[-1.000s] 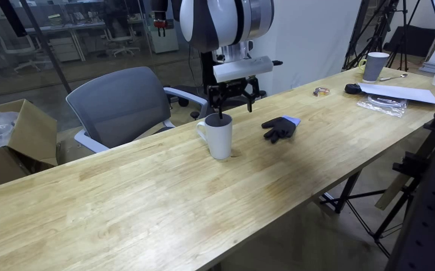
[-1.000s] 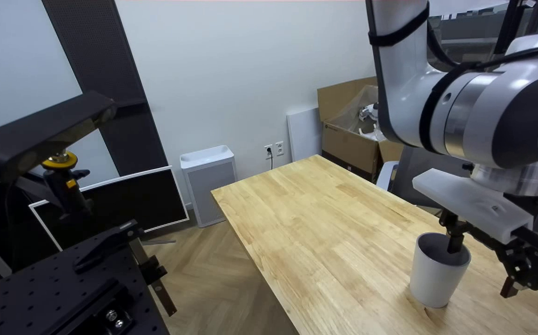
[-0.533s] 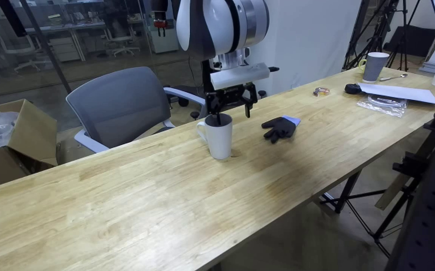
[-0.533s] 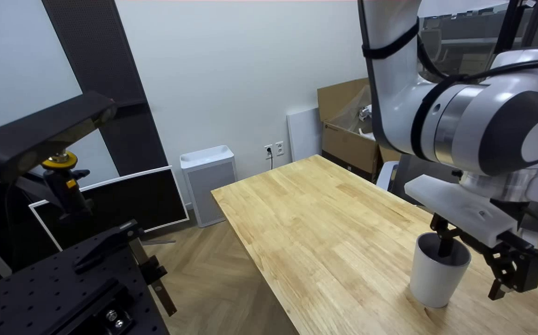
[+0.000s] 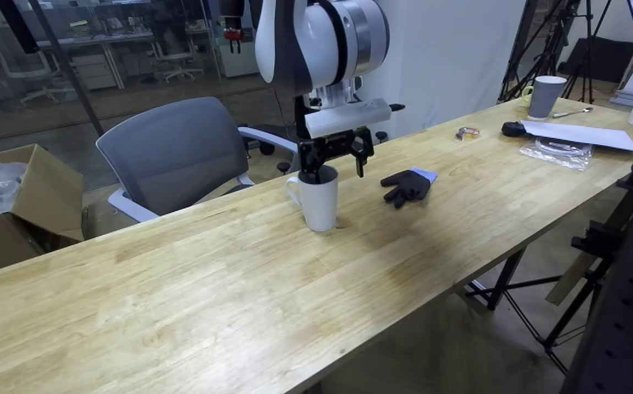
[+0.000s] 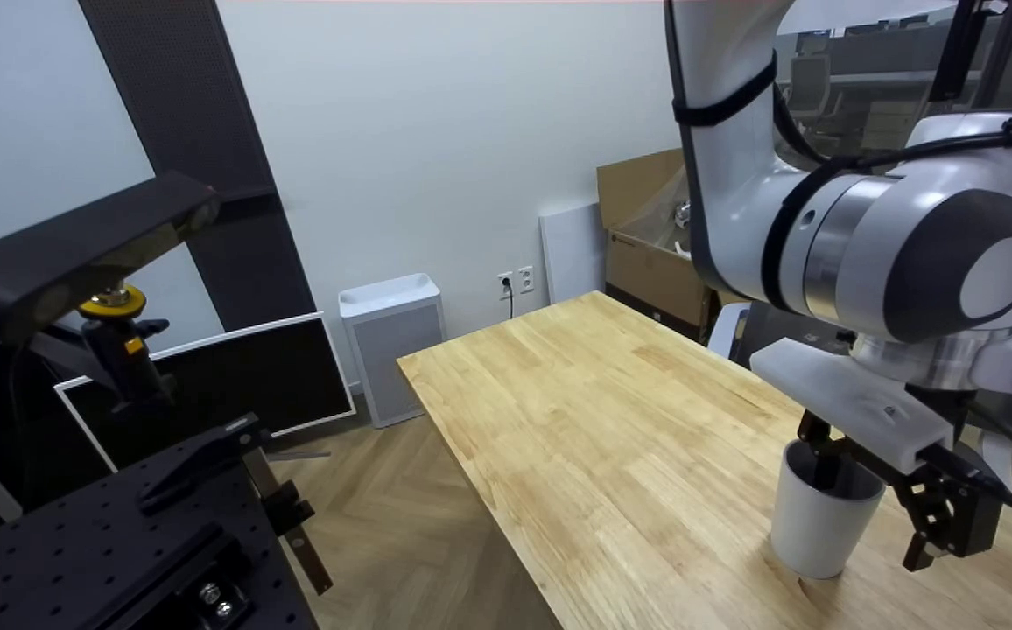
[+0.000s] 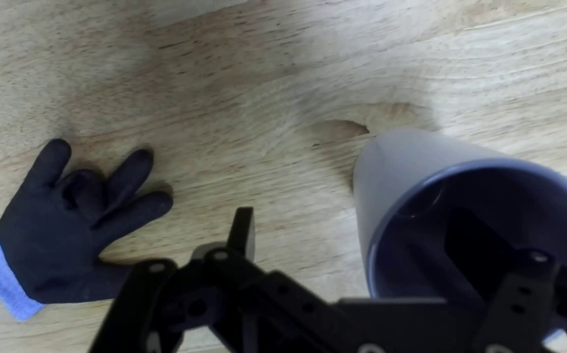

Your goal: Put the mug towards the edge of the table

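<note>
The white mug [image 5: 319, 207] stands upright on the light wood table [image 5: 212, 290], with its handle toward the chair side. It also shows in an exterior view [image 6: 821, 529], and in the wrist view [image 7: 391, 166] its dark inside is visible. My gripper [image 5: 338, 175] is open and straddles the mug's wall. One finger reaches down inside the mug and the other is outside, apart from the wall. The same spread shows in an exterior view [image 6: 871, 521] and in the wrist view [image 7: 354, 228]. The inner fingertip is dark against the mug's inside.
A black glove [image 5: 407, 187] with a blue cuff lies beside the mug; the wrist view shows it too [image 7: 58, 235]. Farther along are a wrapped item [image 5: 467, 133], white paper [image 5: 585, 135], a bagged cable [image 5: 560, 150] and a greyish cup [image 5: 546, 98]. An office chair [image 5: 179, 153] stands against the table.
My gripper has moved down and slightly toward the mug's handle side, so its one finger is deeper inside the mug. The mug has not moved and the gripper stays open.
</note>
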Robot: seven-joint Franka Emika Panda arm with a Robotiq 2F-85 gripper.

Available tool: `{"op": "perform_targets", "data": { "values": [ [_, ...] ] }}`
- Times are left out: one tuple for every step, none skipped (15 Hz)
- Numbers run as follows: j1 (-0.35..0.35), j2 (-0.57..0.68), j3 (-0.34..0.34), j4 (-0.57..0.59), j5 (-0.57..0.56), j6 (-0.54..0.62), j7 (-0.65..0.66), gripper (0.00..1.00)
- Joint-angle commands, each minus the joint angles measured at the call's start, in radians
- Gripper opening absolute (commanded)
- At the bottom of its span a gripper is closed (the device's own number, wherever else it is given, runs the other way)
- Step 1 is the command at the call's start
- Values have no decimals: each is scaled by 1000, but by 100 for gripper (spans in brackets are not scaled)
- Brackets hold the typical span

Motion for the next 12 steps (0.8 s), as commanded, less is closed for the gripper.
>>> {"op": "perform_targets", "data": {
  "values": [
    [18, 22, -6, 26, 11, -14, 26, 100],
    [15, 25, -6, 30, 10, -18, 22, 100],
    [16, 27, -7, 31, 10, -18, 22, 100],
    [16, 30, -8, 32, 9, -19, 21, 89],
    [16, 32, -7, 32, 8, -18, 19, 73],
    [15, 34, -7, 33, 8, -19, 17, 67],
    [14, 34, -6, 32, 9, -19, 16, 60],
    [12, 35, -5, 33, 9, -20, 14, 51],
    [11, 36, -5, 34, 9, -19, 13, 45],
    [11, 37, -5, 36, 9, -20, 13, 39],
    [10, 38, -6, 37, 9, -20, 13, 31],
    [10, 38, -7, 38, 9, -21, 14, 25]
  ]
}}
